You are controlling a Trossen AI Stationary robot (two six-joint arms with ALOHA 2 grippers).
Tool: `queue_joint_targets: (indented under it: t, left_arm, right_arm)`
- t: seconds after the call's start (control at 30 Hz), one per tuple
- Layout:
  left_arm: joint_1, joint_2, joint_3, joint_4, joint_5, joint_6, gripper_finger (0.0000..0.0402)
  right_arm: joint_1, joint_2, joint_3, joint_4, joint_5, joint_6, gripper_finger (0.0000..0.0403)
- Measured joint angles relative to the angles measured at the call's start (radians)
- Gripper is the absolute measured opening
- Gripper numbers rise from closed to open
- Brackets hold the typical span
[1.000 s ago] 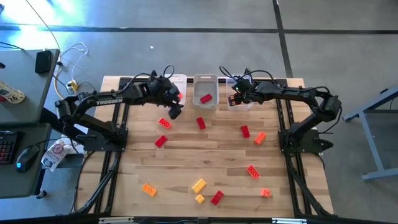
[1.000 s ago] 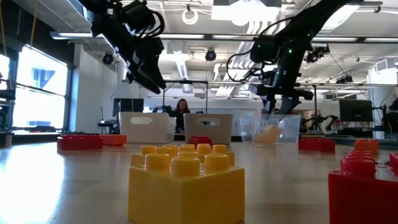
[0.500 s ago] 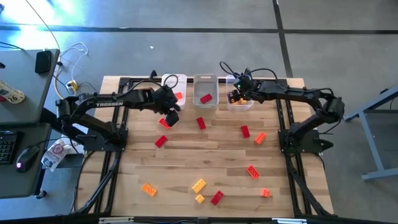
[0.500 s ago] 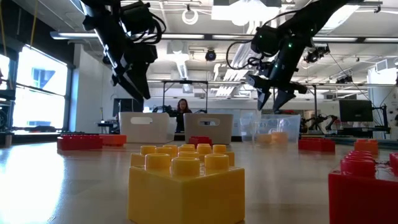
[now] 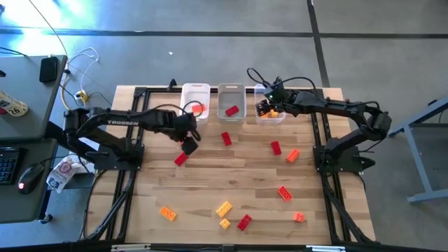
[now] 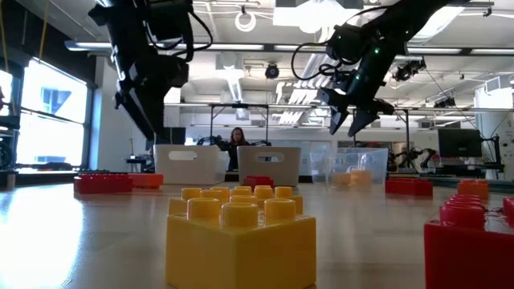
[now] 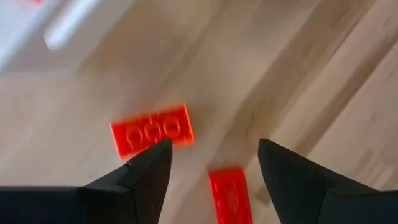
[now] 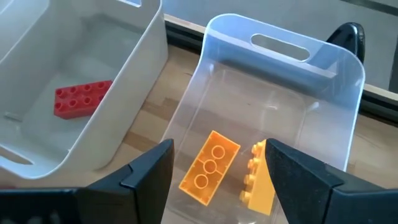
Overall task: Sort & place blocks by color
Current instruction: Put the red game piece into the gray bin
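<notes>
- The counter carries the blocks scattered across it, with three bins along the far edge.
- My right tool hangs released over the clear bin, where two orange-yellow blocks lie.
- My left tool hovers spread and empty above one orange and one red block.
- I judge them light, rigid and slick; I'd pinch the flat long sides, not the studs.

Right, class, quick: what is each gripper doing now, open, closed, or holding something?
Left gripper: open, empty, above one orange and one red block on the table.
Right gripper: open, empty, over the clear bin holding two orange-yellow blocks.
</notes>
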Motion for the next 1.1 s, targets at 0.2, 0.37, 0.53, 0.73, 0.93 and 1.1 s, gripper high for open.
queue_joint_targets:
  t: [0.2, 0.37, 0.53, 0.73, 0.93, 1.1]
  left_arm:
    - [-0.091, 0.000, -0.030, -0.044, 0.001, -0.109, 0.0227]
    - [-0.149, 0.000, -0.061, -0.042, 0.007, -0.187, 0.0227]
    - [-0.195, 0.000, -0.087, -0.030, 0.004, -0.245, 0.0227]
    - [-0.237, 0.000, -0.132, 0.008, -0.010, -0.315, 0.0227]
    - [-0.266, 0.000, -0.139, 0.016, -0.037, -0.340, 0.0227]
    - [-0.286, 0.026, -0.139, 0.030, -0.052, -0.350, 0.0227]
  right_arm:
    - [0.015, 0.000, 0.000, 0.000, 0.013, 0.000, 0.0240]
    - [0.032, 0.000, 0.000, 0.000, 0.020, 0.001, 0.0240]
    - [0.044, 0.000, 0.000, 0.000, 0.020, 0.003, 0.0240]
    - [0.055, 0.000, 0.000, 0.001, 0.027, 0.003, 0.0240]
    - [0.055, 0.000, 0.000, 0.002, 0.027, 0.003, 0.0240]
    - [0.055, 0.001, 0.000, 0.003, 0.027, 0.003, 0.0240]
